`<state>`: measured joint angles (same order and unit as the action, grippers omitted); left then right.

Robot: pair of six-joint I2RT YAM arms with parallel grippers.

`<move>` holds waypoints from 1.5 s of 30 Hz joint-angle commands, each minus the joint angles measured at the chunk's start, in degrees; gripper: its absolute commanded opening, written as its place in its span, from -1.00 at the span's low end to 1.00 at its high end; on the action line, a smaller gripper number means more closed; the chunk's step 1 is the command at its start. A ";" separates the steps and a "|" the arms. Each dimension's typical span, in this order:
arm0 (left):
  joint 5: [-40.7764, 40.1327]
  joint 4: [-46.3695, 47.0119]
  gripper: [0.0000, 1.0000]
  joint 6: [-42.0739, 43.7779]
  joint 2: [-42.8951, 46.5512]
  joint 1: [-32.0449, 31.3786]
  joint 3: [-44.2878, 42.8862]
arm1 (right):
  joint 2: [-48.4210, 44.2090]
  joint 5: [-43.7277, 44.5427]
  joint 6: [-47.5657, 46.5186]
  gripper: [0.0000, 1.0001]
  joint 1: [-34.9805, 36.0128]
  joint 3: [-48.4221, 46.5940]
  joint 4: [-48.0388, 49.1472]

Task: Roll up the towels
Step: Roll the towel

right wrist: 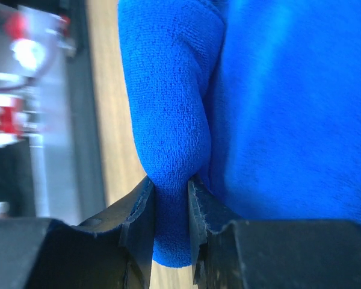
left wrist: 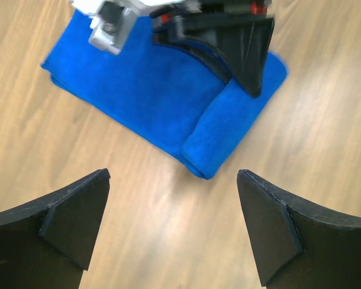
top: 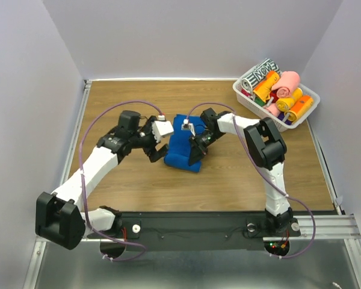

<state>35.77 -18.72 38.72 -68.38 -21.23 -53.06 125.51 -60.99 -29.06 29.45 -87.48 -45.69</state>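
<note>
I watch right gripper (right wrist: pixel 169 205) pinching rolled edge of blue towel (left wrist: pixel 150 96); left gripper (left wrist: pixel 173 180) spread wide, clear of cloth. Risk (my read): one-sided pull skews roll.

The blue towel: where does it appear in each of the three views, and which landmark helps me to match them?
Top external: the blue towel lies near the picture's centre, between the two arms.
Left wrist: it fills the upper middle, above the open left gripper.
Right wrist: it fills the centre and right.
Shared landmark: the right gripper, pinching the towel's rolled edge.
</note>
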 commanded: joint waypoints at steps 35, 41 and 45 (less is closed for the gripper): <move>-19.77 13.35 0.79 19.21 -22.23 -29.39 2.17 | 14.85 -5.02 -6.01 -0.57 -2.91 -14.65 -25.06; -23.37 14.42 0.64 19.20 -24.96 -29.30 2.43 | 14.41 -3.61 -5.48 -0.55 -2.91 -15.00 -24.97; -23.55 11.43 0.26 18.50 -25.23 -29.39 2.87 | 13.88 -2.99 -4.70 -0.27 -3.26 -15.09 -24.36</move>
<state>12.88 -4.58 58.35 -93.06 -50.41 -49.87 139.22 -68.36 -33.65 26.63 -100.90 -71.64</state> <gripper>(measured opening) 0.715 0.284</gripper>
